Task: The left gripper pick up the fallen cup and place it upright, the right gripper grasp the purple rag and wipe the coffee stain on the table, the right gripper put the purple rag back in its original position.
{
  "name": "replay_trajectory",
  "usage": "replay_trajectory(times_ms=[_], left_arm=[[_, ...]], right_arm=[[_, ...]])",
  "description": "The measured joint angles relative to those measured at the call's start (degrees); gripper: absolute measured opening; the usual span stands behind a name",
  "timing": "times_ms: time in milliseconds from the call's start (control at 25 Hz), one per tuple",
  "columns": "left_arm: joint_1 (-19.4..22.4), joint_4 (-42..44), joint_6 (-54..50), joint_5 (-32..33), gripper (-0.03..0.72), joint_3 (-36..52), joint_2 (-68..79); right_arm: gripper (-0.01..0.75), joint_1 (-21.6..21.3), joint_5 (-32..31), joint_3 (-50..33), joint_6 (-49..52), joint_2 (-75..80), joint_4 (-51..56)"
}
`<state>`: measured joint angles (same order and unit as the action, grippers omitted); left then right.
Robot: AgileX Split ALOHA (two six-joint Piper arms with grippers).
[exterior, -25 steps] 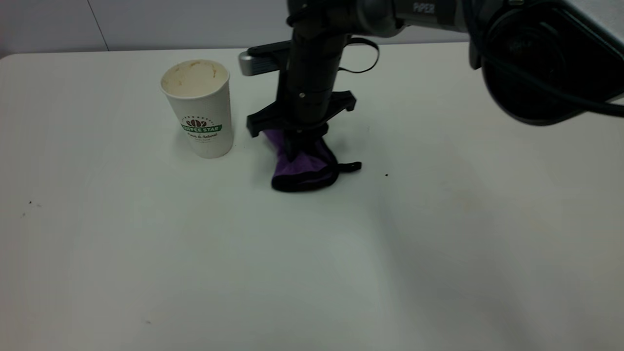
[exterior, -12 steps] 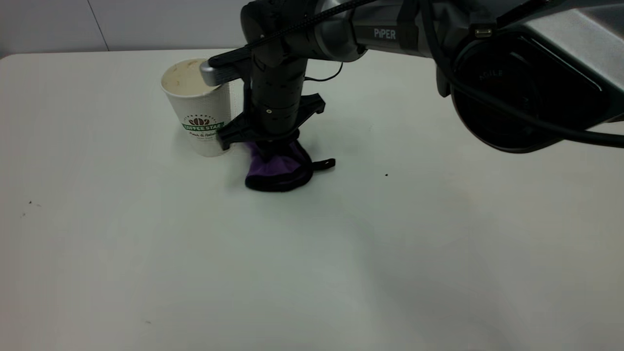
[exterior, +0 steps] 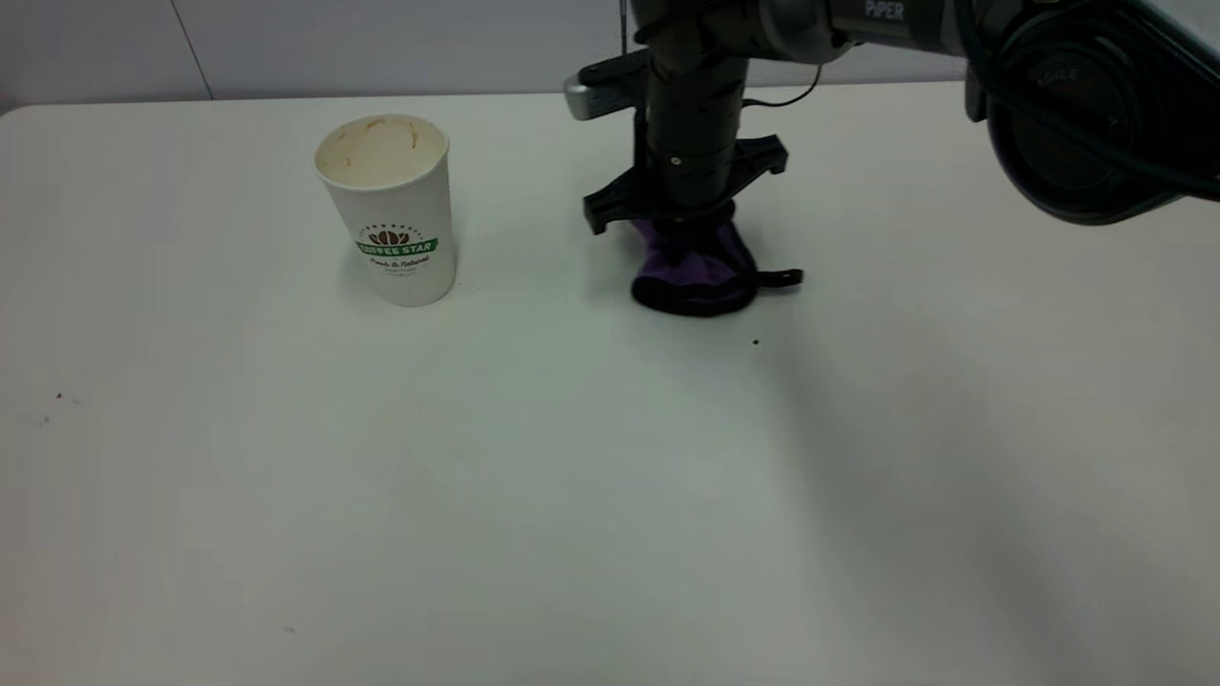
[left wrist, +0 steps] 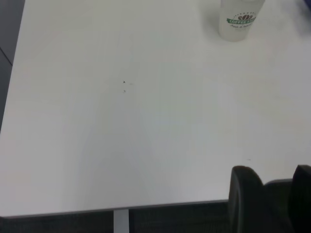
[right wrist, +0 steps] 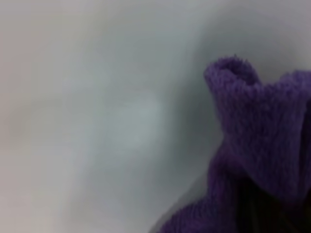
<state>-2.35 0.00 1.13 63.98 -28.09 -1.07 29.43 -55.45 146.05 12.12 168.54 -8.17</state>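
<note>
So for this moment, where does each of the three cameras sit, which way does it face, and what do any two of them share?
Exterior: on the robot's side, facing the same way as the arms, angled down on the table; shows the right arm, its hand shut on the rag, and the upright cup.
Left wrist: looks across the table from near its edge; the left hand, held high, shows as black tips.
Right wrist: pressed close to the rag over the table.
Shared: the cup shows in the exterior and left wrist views; the rag in the exterior and right wrist views.
</note>
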Motion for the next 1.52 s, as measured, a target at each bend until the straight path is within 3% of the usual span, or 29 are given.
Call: replay_trajectory(times_ms=[200, 480, 560, 680, 840, 920, 1280, 1520], left_arm=[[0.0, 0.0, 0.0, 0.0, 0.239, 0.0, 0.0], [0.0, 0.0, 0.0, 0.0, 0.239, 0.0, 0.0], [0.0, 0.0, 0.0, 0.0, 0.239, 0.0, 0.0], [0.0, 0.0, 0.0, 0.0, 0.239, 0.0, 0.0], [0.0, 0.0, 0.0, 0.0, 0.239, 0.0, 0.0], [0.0, 0.0, 0.0, 0.0, 0.239, 0.0, 0.0], [0.0, 0.0, 0.0, 0.0, 0.239, 0.0, 0.0], [0.0, 0.0, 0.0, 0.0, 0.239, 0.0, 0.0]], right_arm=[[0.088, -4.9, -13.1, 3.0, -3.3, 0.0, -1.8], [0.093, -11.2, -14.1, 3.7, -6.2, 0.0, 0.1], [0.125, -12.2, -14.1, 3.7, -6.7, -0.1, 0.5], [0.281, -12.7, -14.3, 3.7, -7.9, -0.9, 0.7], [0.635, -12.7, -14.3, 3.7, -12.9, -3.3, 1.5], [0.703, -12.7, -14.5, 3.7, -14.2, -4.9, 3.4], [0.730, -12.7, -14.9, 1.1, -18.3, -21.8, 9.8], [0.730, -12.7, -15.1, -20.2, -19.7, -46.2, 10.8]])
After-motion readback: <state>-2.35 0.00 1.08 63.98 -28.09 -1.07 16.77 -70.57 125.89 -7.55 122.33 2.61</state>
